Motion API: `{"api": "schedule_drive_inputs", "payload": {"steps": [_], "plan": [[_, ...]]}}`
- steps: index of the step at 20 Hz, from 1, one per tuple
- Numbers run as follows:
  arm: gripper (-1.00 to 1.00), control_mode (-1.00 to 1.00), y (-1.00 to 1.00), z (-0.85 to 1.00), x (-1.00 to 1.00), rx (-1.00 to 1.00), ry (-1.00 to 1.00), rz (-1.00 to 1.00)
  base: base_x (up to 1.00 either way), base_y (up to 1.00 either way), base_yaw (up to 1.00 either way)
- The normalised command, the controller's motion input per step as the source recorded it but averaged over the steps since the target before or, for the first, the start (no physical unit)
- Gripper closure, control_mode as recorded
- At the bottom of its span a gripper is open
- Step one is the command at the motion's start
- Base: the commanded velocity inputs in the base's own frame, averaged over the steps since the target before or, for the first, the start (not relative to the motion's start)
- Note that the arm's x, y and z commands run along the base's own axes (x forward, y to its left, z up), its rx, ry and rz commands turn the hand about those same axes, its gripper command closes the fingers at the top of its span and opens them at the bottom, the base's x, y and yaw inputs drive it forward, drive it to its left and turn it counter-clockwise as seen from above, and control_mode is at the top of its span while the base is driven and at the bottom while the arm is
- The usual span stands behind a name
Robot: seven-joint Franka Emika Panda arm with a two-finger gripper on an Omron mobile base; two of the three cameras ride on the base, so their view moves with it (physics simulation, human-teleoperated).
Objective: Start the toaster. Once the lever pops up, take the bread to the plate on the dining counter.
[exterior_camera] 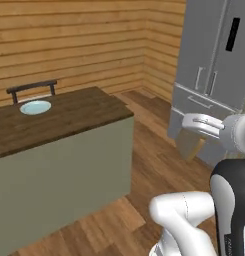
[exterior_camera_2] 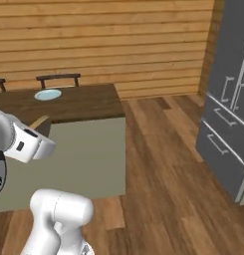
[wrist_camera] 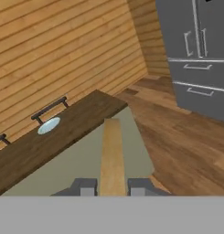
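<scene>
Pincer [wrist_camera: 112,186] clamps bread [wrist_camera: 112,155] — plate [wrist_camera: 49,125] well apart.

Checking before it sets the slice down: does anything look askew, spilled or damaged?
Nothing stands out. The bread sits edge-on between the gripper fingers, intact. The plate lies flat and bare on the dining counter, near its far edge by a chair.
</scene>
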Motion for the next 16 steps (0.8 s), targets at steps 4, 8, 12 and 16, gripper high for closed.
{"api": "schedule_drive_inputs", "payload": {"steps": [4,8,12,16], "plan": [[1.0,1.0,0.0,0.0,0.0,0.0,0.0,0.0,1.0,-1.0,0.33],[1.0,1.0,0.0,0.0,0.0,0.0,0.0,0.0,0.99,-1.0,0.33],[1.0,1.0,0.0,0.0,0.0,0.0,0.0,0.0,1.0,-1.0,0.32],[1.0,1.0,0.0,0.0,0.0,0.0,0.0,0.0,0.94,-1.0,0.29]]}}
